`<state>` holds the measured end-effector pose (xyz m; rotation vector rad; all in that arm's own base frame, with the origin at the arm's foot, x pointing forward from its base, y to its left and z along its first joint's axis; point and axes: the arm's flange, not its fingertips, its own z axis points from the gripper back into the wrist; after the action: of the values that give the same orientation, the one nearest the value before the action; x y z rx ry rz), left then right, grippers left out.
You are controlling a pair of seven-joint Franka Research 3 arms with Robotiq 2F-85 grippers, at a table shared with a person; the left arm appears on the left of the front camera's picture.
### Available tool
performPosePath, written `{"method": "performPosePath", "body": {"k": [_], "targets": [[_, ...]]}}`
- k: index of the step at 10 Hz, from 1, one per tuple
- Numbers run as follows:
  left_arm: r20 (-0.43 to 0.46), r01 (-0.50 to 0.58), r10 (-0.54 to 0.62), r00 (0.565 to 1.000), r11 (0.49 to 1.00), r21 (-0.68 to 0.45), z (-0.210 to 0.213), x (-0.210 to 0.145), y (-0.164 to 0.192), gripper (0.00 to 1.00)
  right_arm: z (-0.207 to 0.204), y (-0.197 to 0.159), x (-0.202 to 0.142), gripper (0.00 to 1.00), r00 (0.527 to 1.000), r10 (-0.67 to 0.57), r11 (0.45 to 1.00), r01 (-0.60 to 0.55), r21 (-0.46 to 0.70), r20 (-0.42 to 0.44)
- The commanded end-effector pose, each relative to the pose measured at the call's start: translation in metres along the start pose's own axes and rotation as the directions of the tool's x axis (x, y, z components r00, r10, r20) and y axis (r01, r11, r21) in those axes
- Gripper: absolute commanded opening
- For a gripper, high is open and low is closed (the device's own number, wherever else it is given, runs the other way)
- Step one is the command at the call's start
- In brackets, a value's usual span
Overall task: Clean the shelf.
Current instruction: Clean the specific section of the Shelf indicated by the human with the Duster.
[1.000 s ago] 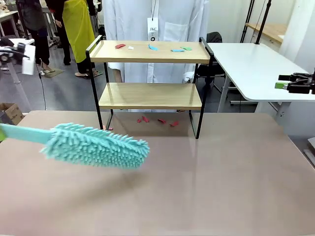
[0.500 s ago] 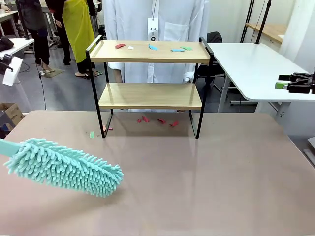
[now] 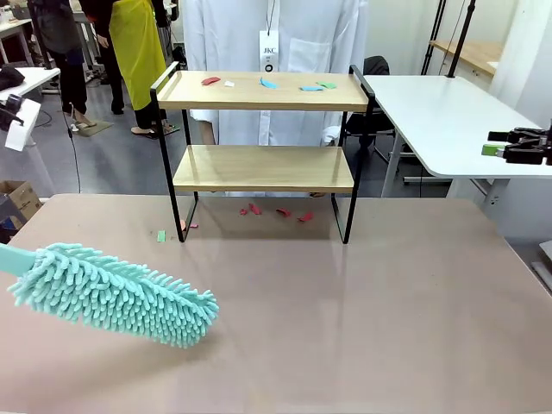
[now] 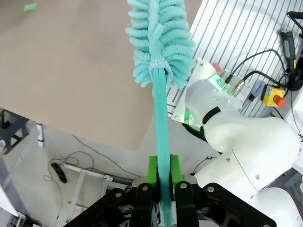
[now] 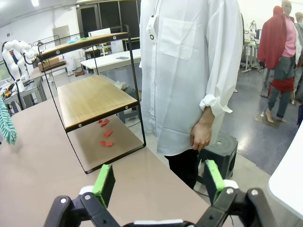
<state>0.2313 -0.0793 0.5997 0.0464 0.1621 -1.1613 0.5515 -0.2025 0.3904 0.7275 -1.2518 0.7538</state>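
Behind duster (image 3: 112, 293), littered two-tier wooden shelf (image 3: 263, 168), left end effector (image 4: 163, 165) clamping duster, right end effector (image 5: 158, 182) released

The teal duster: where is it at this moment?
In the front view the duster is over the near left side of the table, in front and left of the shelf; the left gripper is shut on its handle.

The teal duster (image 3: 112, 293) has slid left and lower than a second ago, away from the shelf (image 3: 263, 168). In the last half second it's barely nudged. With it moved, a little green scrap (image 3: 160, 235) now shows on the table (image 3: 388, 302) near the shelf's left leg.
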Motion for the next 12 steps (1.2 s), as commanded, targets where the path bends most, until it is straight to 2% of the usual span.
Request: {"method": "performPosePath", "body": {"k": [1, 12], "targets": [[0.014, -0.001, 0.001, 1.000, 1.000, -0.003, -0.0014, -0.0016, -0.0024, 0.13, -0.0011, 0.0008, 0.0031, 1.00, 1.000, 0.006, 1.000, -0.006, 0.000, 0.000], [0.014, -0.001, 0.001, 1.000, 1.000, -0.003, -0.0014, -0.0016, -0.0024, 0.13, -0.0011, 0.0008, 0.0031, 1.00, 1.000, 0.006, 1.000, -0.006, 0.000, 0.000]]}}
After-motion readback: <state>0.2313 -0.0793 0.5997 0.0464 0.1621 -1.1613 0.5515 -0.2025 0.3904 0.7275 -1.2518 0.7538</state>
